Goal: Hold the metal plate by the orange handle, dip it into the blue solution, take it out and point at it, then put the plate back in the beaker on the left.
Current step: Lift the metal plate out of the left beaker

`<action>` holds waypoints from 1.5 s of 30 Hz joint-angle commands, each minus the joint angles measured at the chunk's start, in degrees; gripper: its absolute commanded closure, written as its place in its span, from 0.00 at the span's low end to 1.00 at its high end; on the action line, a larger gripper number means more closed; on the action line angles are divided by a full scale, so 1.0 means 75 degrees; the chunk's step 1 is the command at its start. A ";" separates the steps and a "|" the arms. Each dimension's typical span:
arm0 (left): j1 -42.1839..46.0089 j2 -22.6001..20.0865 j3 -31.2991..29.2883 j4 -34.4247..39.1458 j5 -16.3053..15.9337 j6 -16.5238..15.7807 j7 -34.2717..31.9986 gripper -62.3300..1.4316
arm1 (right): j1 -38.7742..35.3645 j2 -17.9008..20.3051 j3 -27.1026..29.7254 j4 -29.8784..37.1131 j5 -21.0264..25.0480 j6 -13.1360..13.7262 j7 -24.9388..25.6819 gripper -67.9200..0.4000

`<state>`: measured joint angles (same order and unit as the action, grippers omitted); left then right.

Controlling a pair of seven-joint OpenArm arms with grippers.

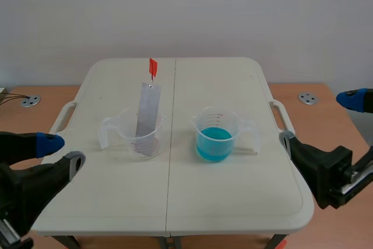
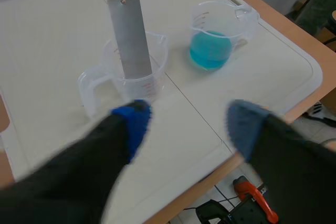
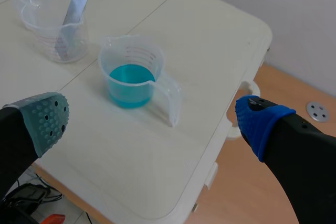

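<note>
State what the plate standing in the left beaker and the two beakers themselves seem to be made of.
Plate: probably metal; flat, thin, dull grey with a soft matte sheen. Left beaker and right beaker: likely clear plastic; see-through walls, moulded handles, printed scale marks, though glass cannot be ruled out.

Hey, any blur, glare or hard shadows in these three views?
Left wrist view: the left gripper is blurred, the metal plate crisp. Scene view: soft, even light on the table, faint shadows. Right wrist view: no glare on the blue solution.
</note>
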<state>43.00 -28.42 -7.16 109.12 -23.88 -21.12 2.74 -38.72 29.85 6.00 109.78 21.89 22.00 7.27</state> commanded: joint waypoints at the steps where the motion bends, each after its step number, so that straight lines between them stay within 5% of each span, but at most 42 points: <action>1: -0.0003 0.0015 0.0009 0.0064 -0.0044 -0.0009 -0.0154 0.85 | 0.0152 -0.0003 -0.0175 0.0105 0.0052 0.0009 0.0111 0.02; 2: -0.0003 0.0015 0.0009 0.0064 -0.0050 -0.0009 -0.0154 0.96 | 0.0201 -0.0006 -0.0251 0.0105 0.0055 0.0012 0.0111 0.02; 11: 0.0026 0.0015 0.0006 0.0064 -0.0032 0.0012 0.0026 0.95 | 0.0752 -0.0006 -0.0781 0.0096 0.0172 0.0012 0.0093 0.02; 20: 0.1294 0.0017 0.0003 0.0064 0.1003 0.0475 0.0254 0.95 | 0.1903 -0.0032 -0.1760 -0.0160 0.0172 0.0006 -0.0332 0.02; 27: 0.2291 0.0015 -0.0006 0.0023 0.1160 0.0536 0.1020 0.95 | 0.2932 -0.0720 -0.2197 -0.0839 0.0166 0.0009 -0.0866 0.02; 45: 0.2862 0.0017 0.0023 -0.1804 0.1157 0.0510 0.0979 0.95 | 0.5534 -0.1772 -0.3646 -0.3013 0.0070 0.0006 -0.1384 0.02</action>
<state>64.12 -28.42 -7.16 95.04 -14.83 -16.75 10.81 1.30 16.91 -21.50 86.96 22.33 22.20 -3.97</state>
